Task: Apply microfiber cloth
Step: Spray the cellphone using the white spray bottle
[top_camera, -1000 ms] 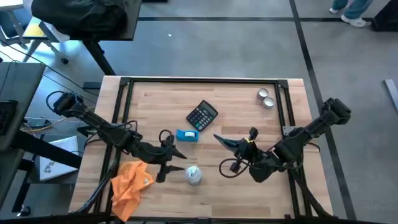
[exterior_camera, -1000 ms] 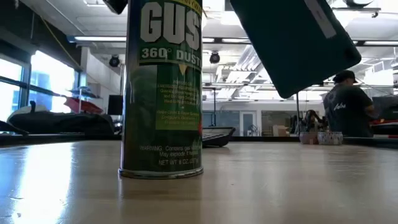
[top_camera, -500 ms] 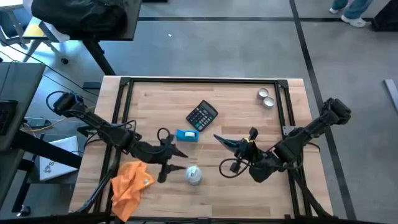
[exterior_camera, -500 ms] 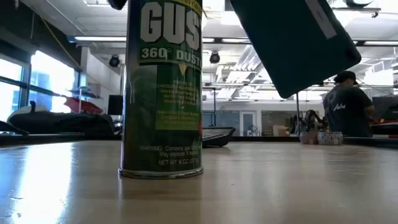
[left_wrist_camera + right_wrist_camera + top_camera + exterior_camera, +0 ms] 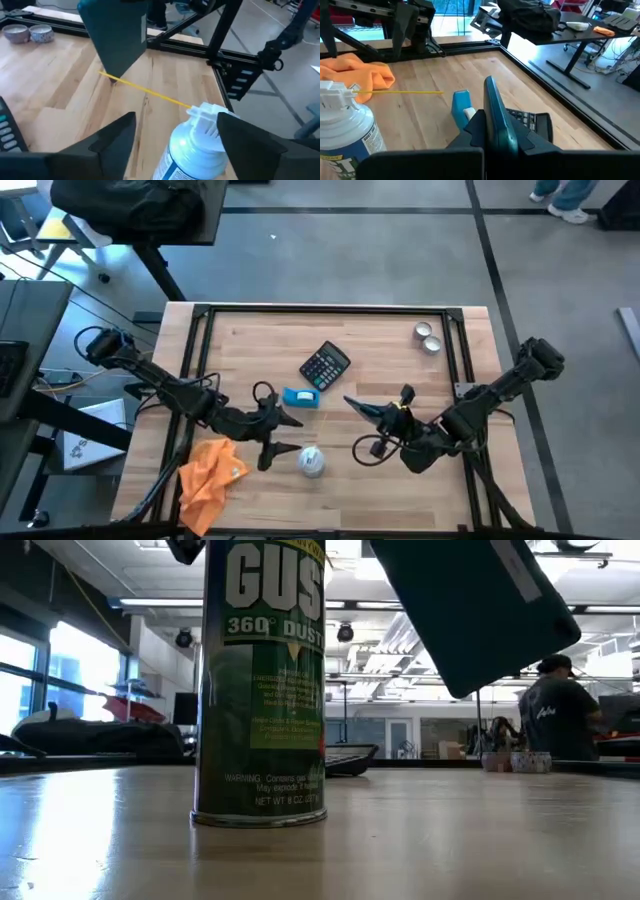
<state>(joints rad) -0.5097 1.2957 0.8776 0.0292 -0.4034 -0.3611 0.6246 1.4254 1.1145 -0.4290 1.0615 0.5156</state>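
The orange microfiber cloth (image 5: 212,475) lies crumpled near the table's near left corner and also shows as a heap (image 5: 355,70) in the right wrist view. My left gripper (image 5: 283,442) hovers open just right of it. Its fingers (image 5: 115,135) stand apart and face the white spray can (image 5: 195,145), touching nothing. The can (image 5: 312,461) stands upright on its base. My right gripper (image 5: 397,420), near the table's middle, is shut on a dark teal flat slab (image 5: 365,410). My right gripper pinches one end of the teal slab (image 5: 492,125) between its two fingers, coming level from the table's right. The slab stands on edge and sticks out past the fingertips toward the left. Its free end (image 5: 480,610) hangs tilted, clear of the table.
A small blue box (image 5: 300,398) and a black calculator (image 5: 325,366) lie behind the can. Two small tins (image 5: 428,337) sit at the far right. A thin yellow straw (image 5: 145,90) sticks out from the can's nozzle. A black frame (image 5: 330,310) borders the tabletop.
My left gripper has edged slightly toward the spray can and stays open. The cloth, the can and my right gripper with the slab have kept still.
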